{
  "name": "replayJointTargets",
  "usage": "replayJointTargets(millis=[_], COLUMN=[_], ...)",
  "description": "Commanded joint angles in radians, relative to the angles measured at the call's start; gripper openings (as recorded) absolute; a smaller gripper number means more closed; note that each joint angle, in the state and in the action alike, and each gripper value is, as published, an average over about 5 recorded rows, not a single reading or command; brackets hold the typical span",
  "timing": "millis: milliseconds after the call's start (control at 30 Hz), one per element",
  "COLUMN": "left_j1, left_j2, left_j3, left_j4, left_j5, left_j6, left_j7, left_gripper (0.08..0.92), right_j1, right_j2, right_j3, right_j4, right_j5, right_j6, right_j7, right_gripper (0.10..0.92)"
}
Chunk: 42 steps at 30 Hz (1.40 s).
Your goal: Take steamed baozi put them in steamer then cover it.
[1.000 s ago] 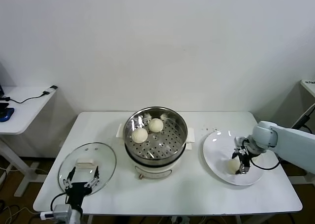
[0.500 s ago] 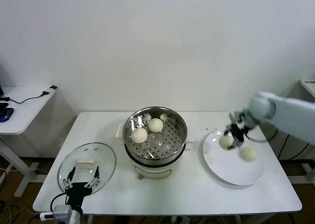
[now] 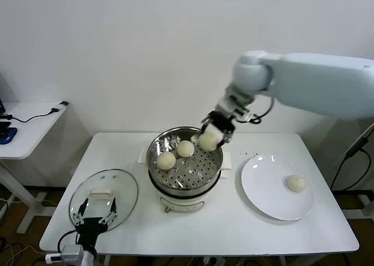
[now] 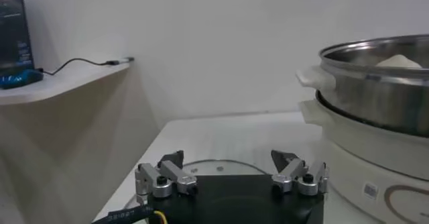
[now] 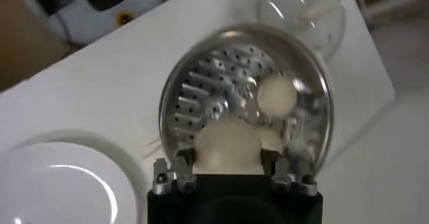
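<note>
Baozi (image 3: 208,141): soft, light dough bun, likely easy to dent; best taken across its widest part with a gentle squeeze. Held in the right pincer (image 3: 211,137), jaws part-closed on its sides, above the far right rim of the steamer (image 3: 175,187). Two buns lie in the basket (image 3: 166,160) (image 3: 185,148); one sits on the plate (image 3: 264,190) (image 3: 295,183). Left pincer (image 3: 93,211): wide open, empty, parked over the glass lid (image 3: 123,187) on the worktop (image 3: 234,231)

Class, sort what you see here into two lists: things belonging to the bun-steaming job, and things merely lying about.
Job: steamer, two buns in it, bun in right gripper, bun on plate, glass lid, left gripper.

Lying about: side desk, cable.
</note>
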Motion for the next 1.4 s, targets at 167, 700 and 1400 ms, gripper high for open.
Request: replayJointTargets(millis=[167,700,1400], left_j1=[0.002,-0.003,-0.002], left_j2=[-0.006,-0.009,-0.004], left_j3=[-0.007,-0.012,0.0], left_j4=[-0.002,0.007,-0.012], left_j5=[0.004,0.002,0.003], left_j6=[0.002,-0.002,0.0], left_j7=[0.001,-0.001,0.004], left_gripper=[0.823,0.823,0.823], right_j1=[-0.243,-0.331,0.129], right_j2=[0.224,0.26,-0.01], right_j3=[0.007,0.038,-0.157], right_j4=[-0.036,-0.172,-0.359], right_j5=[-0.354,-0.407,0.289], right_j6=[0.245,0.265,0.063], right_j7=[0.071,0.079,-0.085], right_gripper=[0.651,0.702,0.823])
